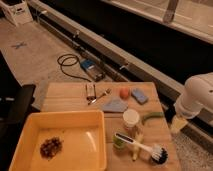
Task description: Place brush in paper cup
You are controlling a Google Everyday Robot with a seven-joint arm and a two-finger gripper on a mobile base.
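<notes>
The brush (pixel 142 146) lies on the wooden table (pixel 65 97) at the front right, with its white handle pointing left and its dark bristle head (pixel 159 155) at the right. The paper cup (pixel 131 119) stands upright just behind the handle, near the tray's right rim. My white arm (pixel 197 95) comes in from the right. The gripper (pixel 178 125) hangs beyond the table's right edge, to the right of the cup and behind the brush head, and holds nothing that I can see.
A yellow tray (pixel 30 130) with a bunch of dark grapes fills the front left. Behind the cup lie a grey-blue cloth (pixel 115 105), an orange ball (pixel 124 93), a blue sponge (pixel 139 95), cutlery (pixel 100 96) and a green item (pixel 152 116). A black chair (pixel 12 107) stands at the left.
</notes>
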